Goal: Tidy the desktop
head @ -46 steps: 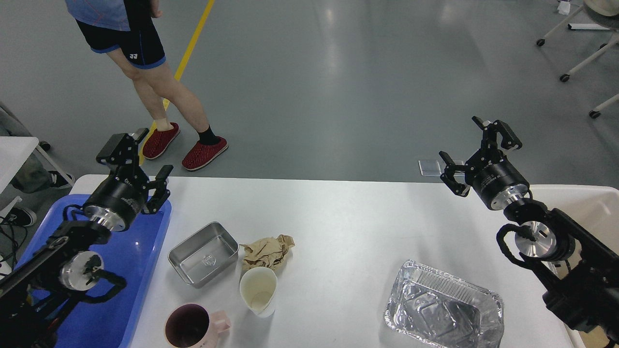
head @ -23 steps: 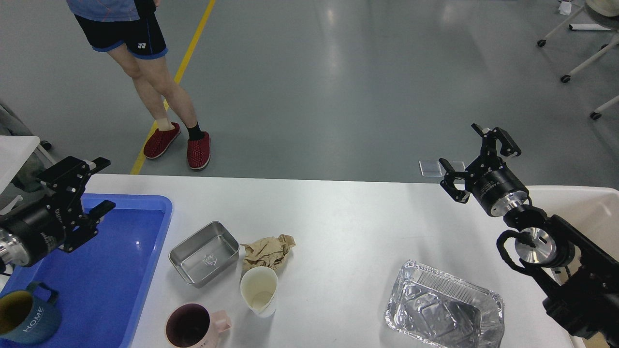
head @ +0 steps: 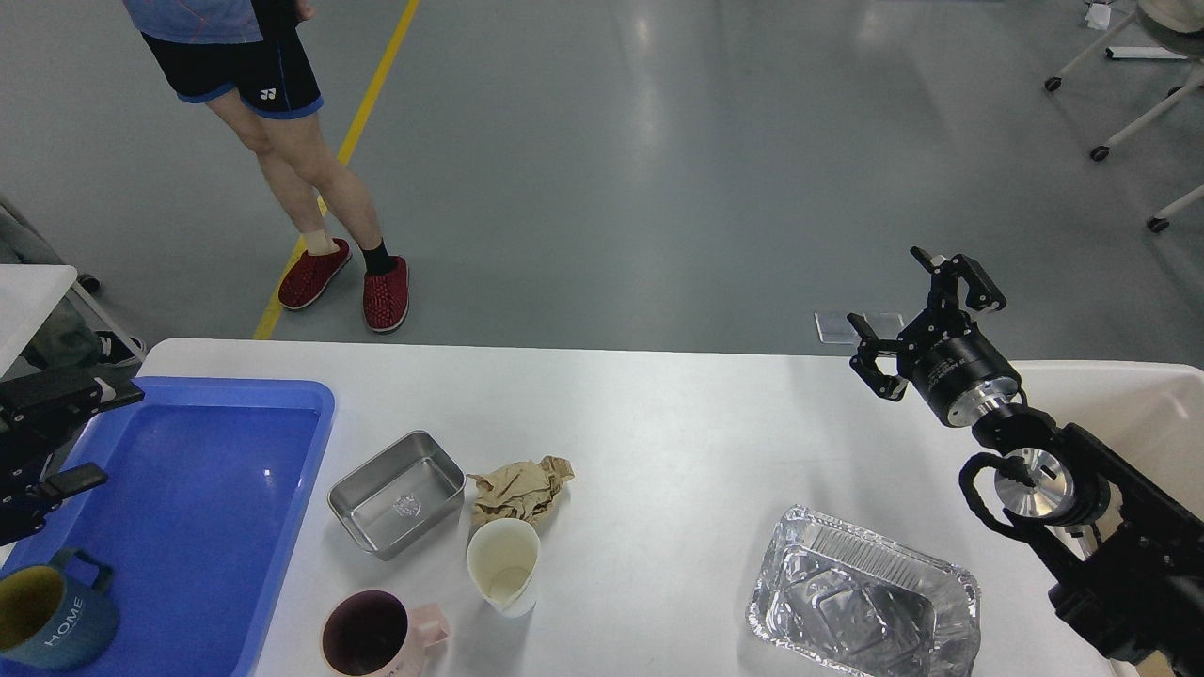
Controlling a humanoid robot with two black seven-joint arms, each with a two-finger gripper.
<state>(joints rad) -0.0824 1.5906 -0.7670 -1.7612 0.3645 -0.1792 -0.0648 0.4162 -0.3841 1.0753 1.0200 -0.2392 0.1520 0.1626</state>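
The white desktop [head: 658,423] holds a small steel tray [head: 397,506], a crumpled brown paper [head: 519,489], a white paper cup [head: 504,566], a pink mug [head: 369,637] and a foil tray [head: 861,606]. My left gripper [head: 68,434] is open and empty at the far left edge, over the blue tray's left rim. My right gripper [head: 917,310] is open and empty above the table's far right edge, well clear of the foil tray.
A blue plastic tray [head: 216,498] lies at the left with a dark blue mug [head: 52,625] marked HOME in its near corner. A beige bin [head: 1129,414] stands at the right edge. A person [head: 282,141] stands beyond the far left corner.
My left arm has swung left and back off the blue tray, uncovering the blue mug. My right gripper has shifted slightly left and down. The person has drawn their feet together.
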